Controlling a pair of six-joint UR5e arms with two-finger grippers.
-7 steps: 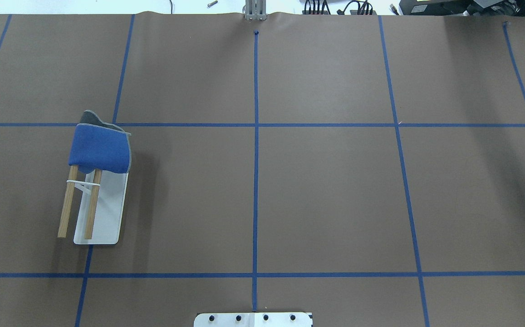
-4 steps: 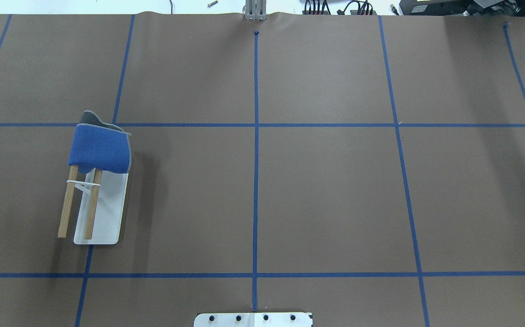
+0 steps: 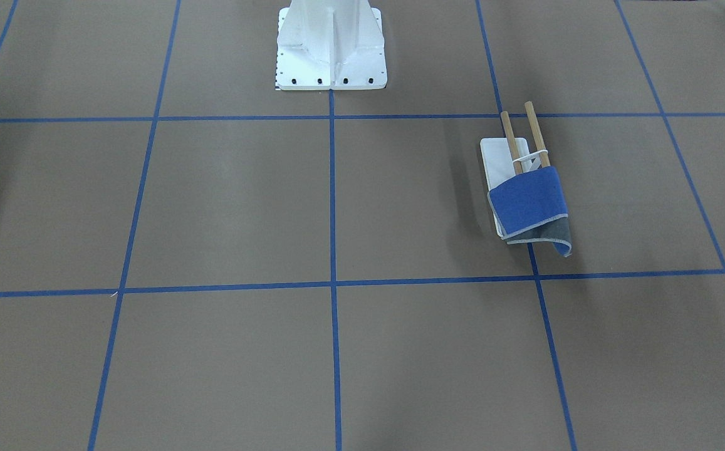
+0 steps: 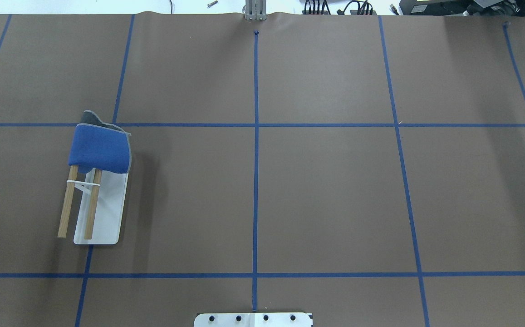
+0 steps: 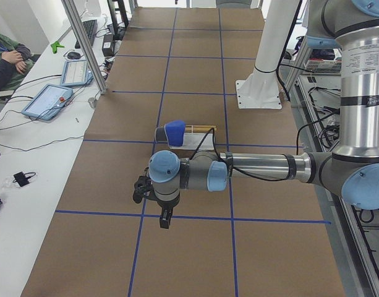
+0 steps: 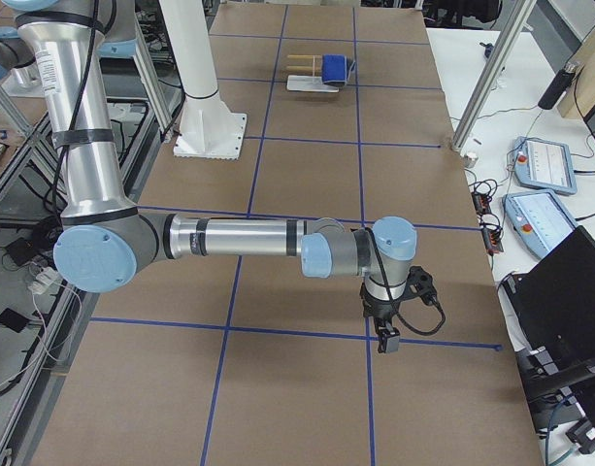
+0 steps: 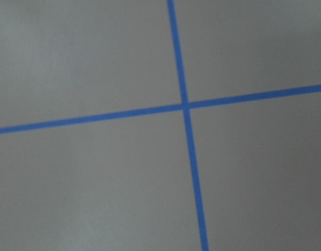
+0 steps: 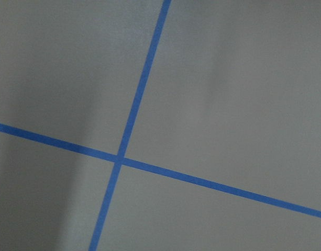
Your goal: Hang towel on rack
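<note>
The hanging looks done: the towel [image 4: 100,149] lies draped over both rods [image 4: 68,204] of the rack [image 4: 108,218]. It is well apart from the left hand [image 5: 166,219] and far across the bench [image 4: 326,195] from the right hand [image 6: 386,339]. Whether either hand is open or closed cannot be told. The next move probably calls only for parking the arms clear. The rods run away from the robot, slightly slanted. The towel covers their far ends, and its grey underside droops beyond them.

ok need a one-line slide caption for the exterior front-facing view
Blue towel draped over the operator-side end of the two-rod rack, a grey-backed corner hanging lowest.
</note>
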